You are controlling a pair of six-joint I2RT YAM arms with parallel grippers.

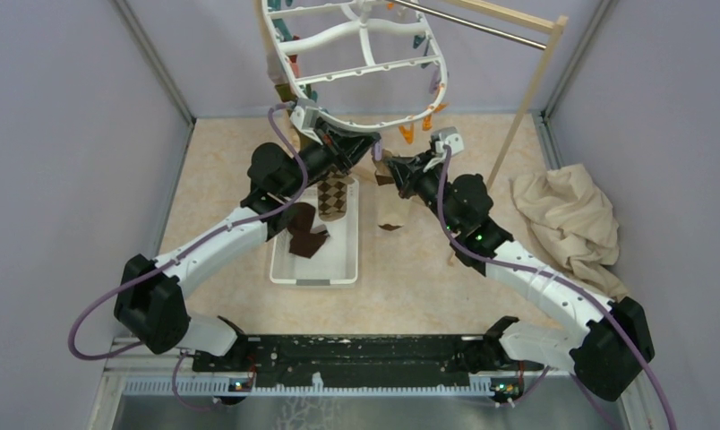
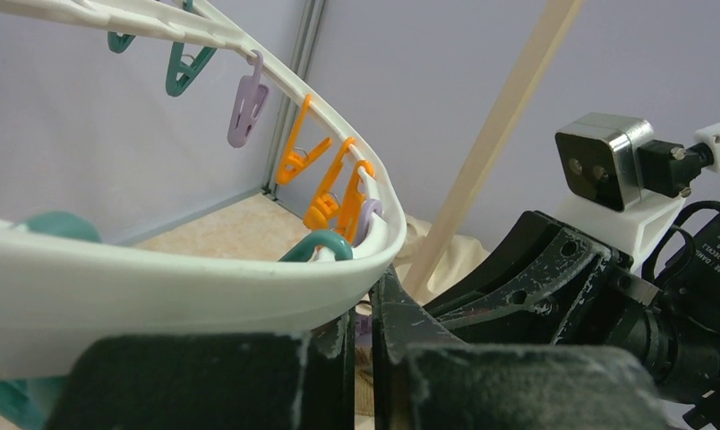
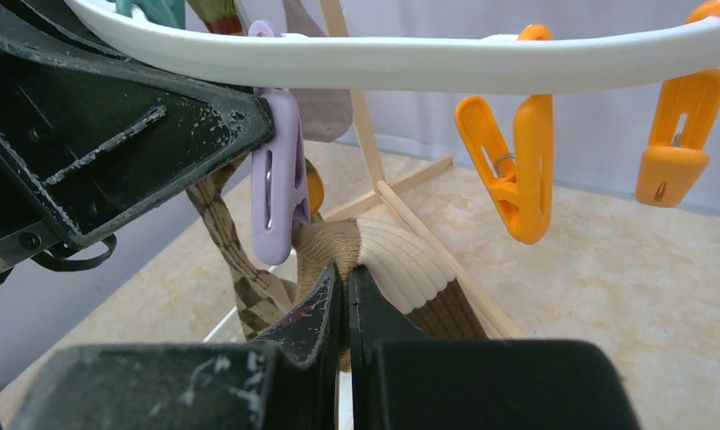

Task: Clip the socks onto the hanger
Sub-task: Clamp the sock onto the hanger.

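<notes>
The right gripper (image 3: 346,285) fills the bottom centre of its wrist view, jaws pressed together on the ribbed cuff of a cream-and-brown sock (image 3: 410,269). It holds the cuff just under the lower tip of a purple peg (image 3: 280,188), which hangs from the white hanger (image 3: 410,61) running across the top of the frame. From the left of that frame the left gripper (image 2: 364,313) reaches in. Its jaws are all but closed and appear to pinch the top end of that peg (a sliver of purple shows between its fingers in its own view), yet the peg's mouth does not look parted. So this sock is at the peg but not clipped. Behind the peg a patterned sock (image 3: 220,224) hangs down and seems already hung, though what holds it is hidden. In the overhead view a dark brown sock (image 1: 307,240) lies in the white tub (image 1: 313,273) at centre, so at least one remains after this one. Orange pegs (image 3: 510,170) to the right hang unused.
</notes>
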